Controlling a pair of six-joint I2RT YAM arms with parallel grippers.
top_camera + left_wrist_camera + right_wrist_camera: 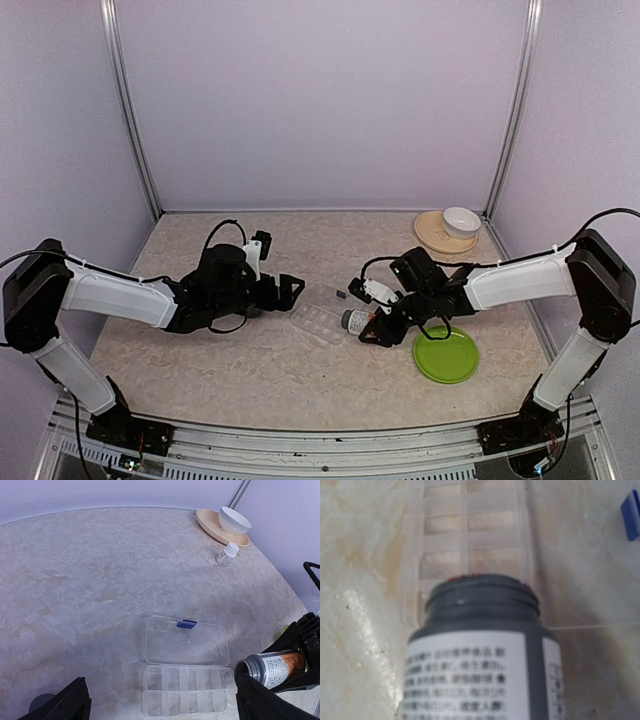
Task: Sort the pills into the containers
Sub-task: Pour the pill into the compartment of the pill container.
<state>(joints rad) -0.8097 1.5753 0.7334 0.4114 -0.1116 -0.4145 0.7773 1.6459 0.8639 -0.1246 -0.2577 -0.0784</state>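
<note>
Right gripper (378,322) clamped on tilted uncapped bottle (480,645), mouth over pill organiser (185,690), arm reaching inward, left gripper (285,293) wide open.

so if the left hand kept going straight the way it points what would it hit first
Probably the open clear pill organiser, which lies just ahead of the left hand, though depth is hard to judge.

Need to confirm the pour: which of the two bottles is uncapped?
The grey bottle in the right claw, tipped toward the organiser; the small white bottle by the tan plate stands capped.
</note>
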